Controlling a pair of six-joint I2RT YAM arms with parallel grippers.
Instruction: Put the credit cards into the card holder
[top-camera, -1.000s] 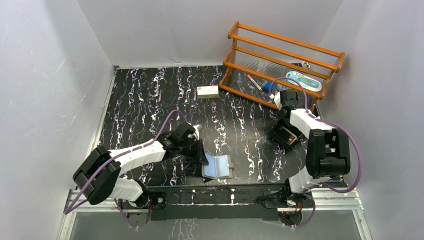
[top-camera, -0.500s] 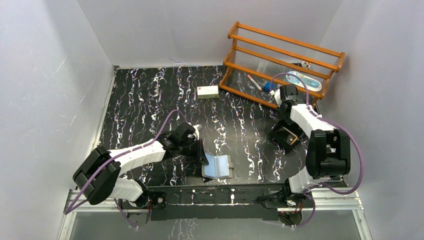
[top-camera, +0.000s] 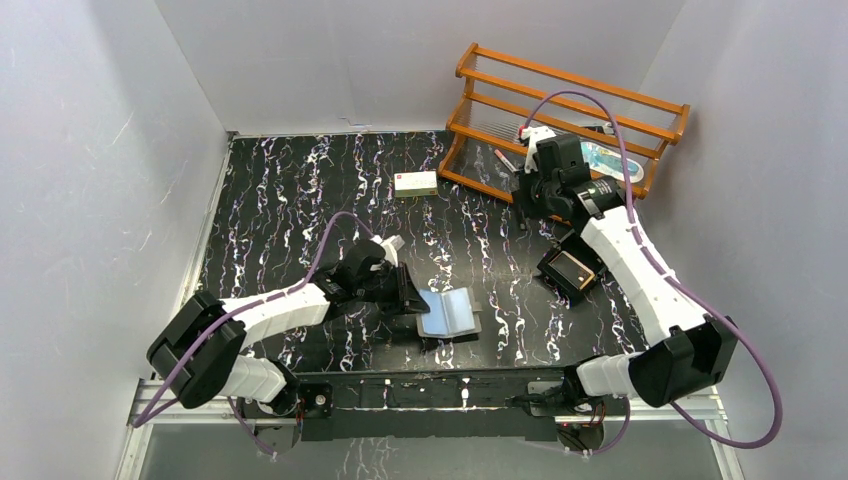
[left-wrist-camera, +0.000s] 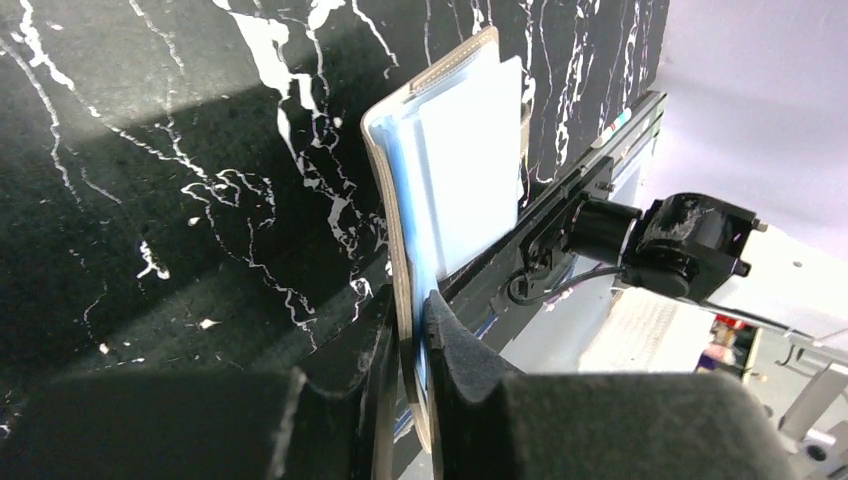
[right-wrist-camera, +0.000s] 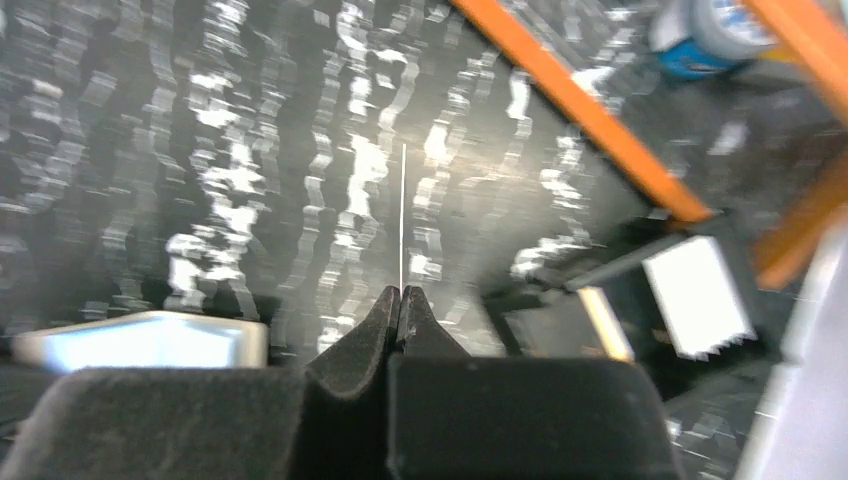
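1. Credit card (right-wrist-camera: 403, 215): one thin white card, edge-on in the right wrist view. The right gripper (right-wrist-camera: 402, 295) pinches it at one end, fingers pressed together on it. It hangs above the table (top-camera: 300, 200), near the wooden rack (top-camera: 560, 100) and well apart from the holder.
2. More cards lie in the black tray (top-camera: 552, 266) at the right of the table. A white one and a tan edge show.
3. Card holder (top-camera: 450, 313): spread open with the light blue inside up, near the front edge at centre. The left gripper (top-camera: 408, 292) is clamped on its left edge. A shadow beneath suggests it is tipped off the table.
4. Step in hand, as I judge it: carry the pinched card across and feed it into a pocket.
5. To do it well:
   - Turn the wrist so the card's free end leads and runs parallel to the pocket mouth.
   - Come in at a shallow angle along the blue lining.
   - Have the left arm hold the holder steady.
   - Slide slowly and let go only once the card is seated.
6. Watch for the card pivoting in so narrow a pinch, and the soft holder buckling under the push. I cannot tell where the pocket mouth lies.
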